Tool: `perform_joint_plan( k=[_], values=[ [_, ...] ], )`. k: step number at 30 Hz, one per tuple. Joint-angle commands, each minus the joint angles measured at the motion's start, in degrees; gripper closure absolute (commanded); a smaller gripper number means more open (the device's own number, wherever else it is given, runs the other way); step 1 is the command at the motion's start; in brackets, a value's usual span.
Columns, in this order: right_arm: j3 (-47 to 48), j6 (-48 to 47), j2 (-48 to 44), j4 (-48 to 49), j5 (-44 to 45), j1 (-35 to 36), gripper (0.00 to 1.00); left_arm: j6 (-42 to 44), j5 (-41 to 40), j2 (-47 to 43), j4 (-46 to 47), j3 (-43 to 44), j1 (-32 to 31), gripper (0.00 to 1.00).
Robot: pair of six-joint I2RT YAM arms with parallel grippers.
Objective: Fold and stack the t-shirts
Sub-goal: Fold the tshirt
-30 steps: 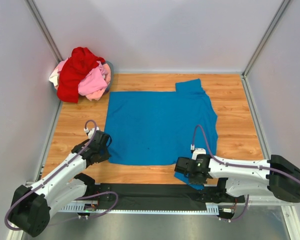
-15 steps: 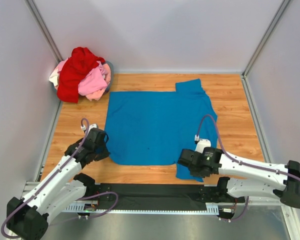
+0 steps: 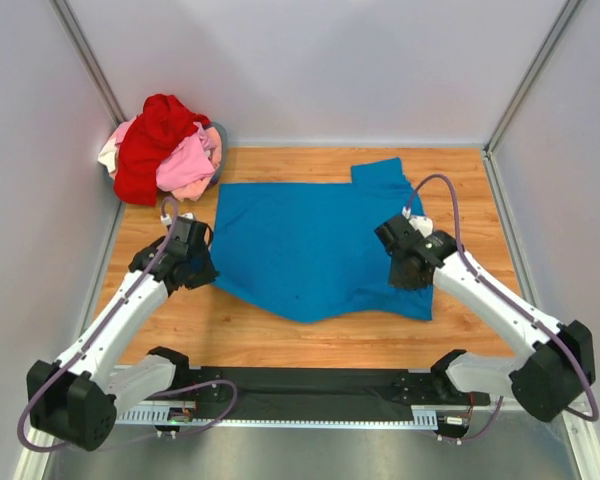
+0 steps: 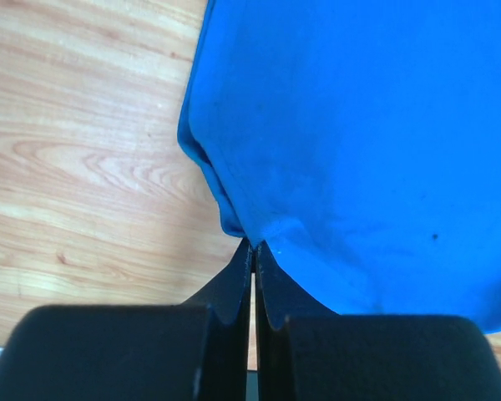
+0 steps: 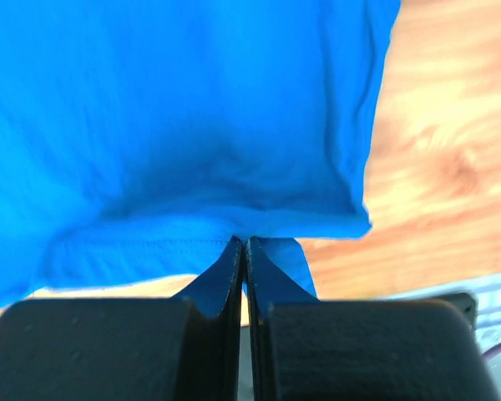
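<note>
Pale walls, wood-grain table (image 3: 280,345). Blue shirt (image 3: 310,250) spread mid-table, soft smooth cotton. Its near hem is bunched, with left gripper (image 4: 252,246) and right gripper (image 5: 244,244) each clamped on a corner. Crumpled heap (image 3: 165,150) of red, pink, whitish shirts lies in far-left corner, well apart.

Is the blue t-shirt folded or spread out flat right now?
Neither: the blue t-shirt is mid-fold. The left gripper and right gripper pinch its near corners, lifted; the far part lies flat.
</note>
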Motion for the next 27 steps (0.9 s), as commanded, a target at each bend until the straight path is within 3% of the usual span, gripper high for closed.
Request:
perform_joint_plan(
  k=[1,9,27],
  values=[
    [5.98,-10.22,4.13,4.66,-1.81,-4.2,1.0,5.02,1.46,4.58,1.58,3.73,1.53,1.0],
    [14.69,-18.65,13.55,6.86,-8.74,-11.95,1.0,8.1,2.51,13.38,4.13,8.12,6.36,1.0],
    [28.15,-24.99,27.61,5.81,-12.45,-17.05,1.0,9.86,3.22,25.78,6.24,13.04,8.65,1.0]
  ],
)
